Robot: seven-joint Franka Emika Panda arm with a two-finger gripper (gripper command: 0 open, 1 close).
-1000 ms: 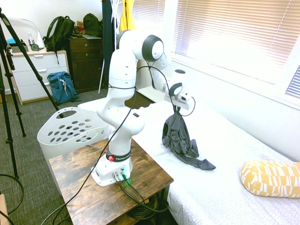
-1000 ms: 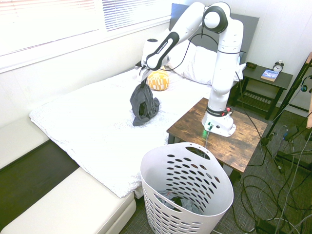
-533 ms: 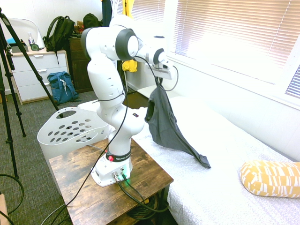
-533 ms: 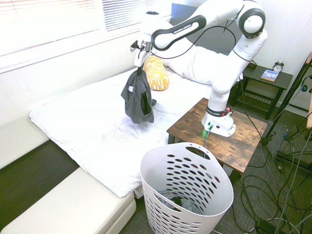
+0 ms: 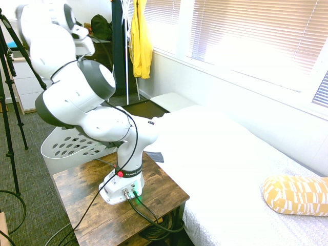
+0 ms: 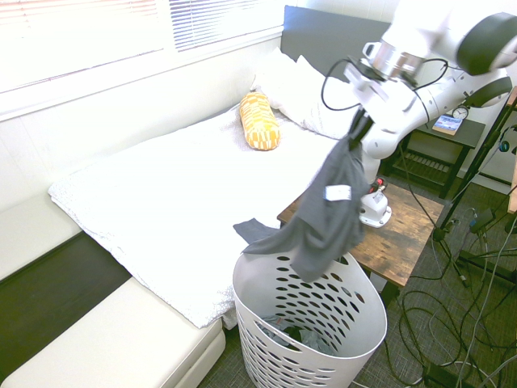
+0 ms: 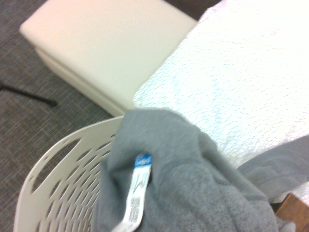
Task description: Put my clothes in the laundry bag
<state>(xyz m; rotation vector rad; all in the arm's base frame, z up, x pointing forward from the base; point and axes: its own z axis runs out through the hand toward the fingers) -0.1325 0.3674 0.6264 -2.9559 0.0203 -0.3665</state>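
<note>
Grey shirt [image 6: 327, 214] is now swinging with one end still over the bed's edge, hanging from my tool [image 6: 358, 121], which is staying clamped on its top. Its hem is dangling over the white basket's [image 6: 355, 339] far rim, so I'm judging release is close.

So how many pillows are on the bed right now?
3: a yellow patterned bolster pillow mid-bed, and two white pillows overlapping behind it against the dark headboard. The arm may hide others.
</note>
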